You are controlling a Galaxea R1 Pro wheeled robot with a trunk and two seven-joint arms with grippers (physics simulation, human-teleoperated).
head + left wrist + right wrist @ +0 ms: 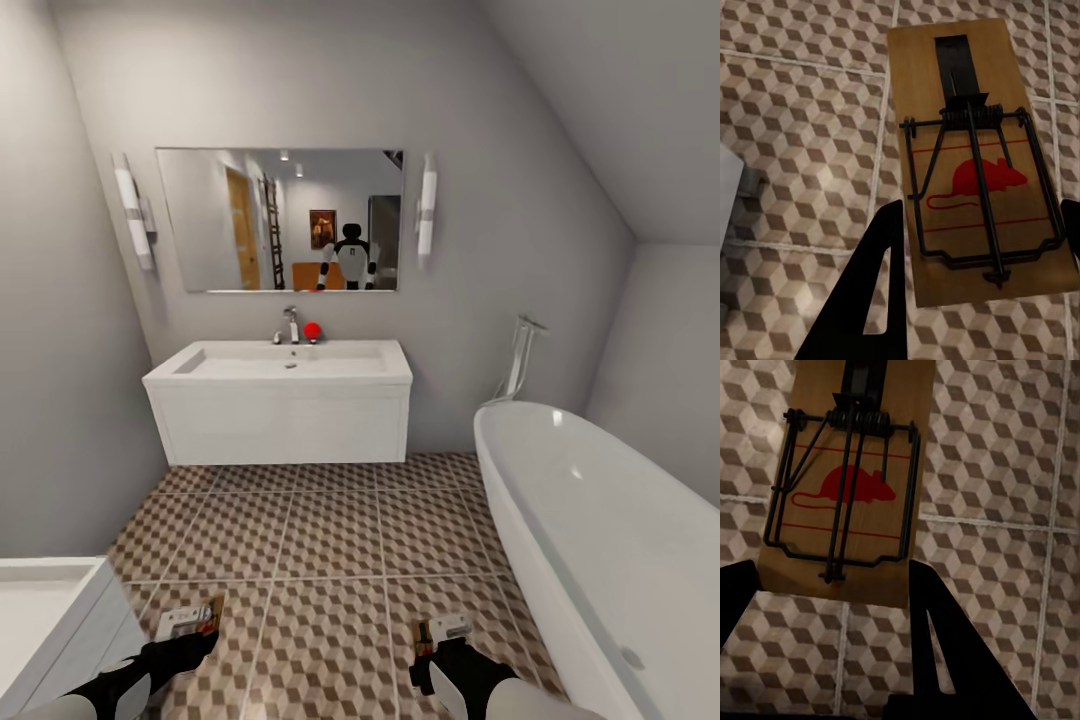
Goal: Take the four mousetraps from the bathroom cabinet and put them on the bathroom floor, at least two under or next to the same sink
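Both grippers pinch a trap: the left gripper (190,622) holds one trap (971,161), the right gripper (443,632) another (847,487), long axes running forward. The sink (285,362) lies straight ahead across the floor (330,530), roughly midway between the arms.

Black forearms with white upper casings, left tool (190,622) and right tool (443,630) pale grey, flat black fingers (870,300)

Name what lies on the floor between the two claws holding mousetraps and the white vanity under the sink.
Nothing: in the head view, bare cube-patterned floor tiles stretch from the left claw and right claw to the vanity.
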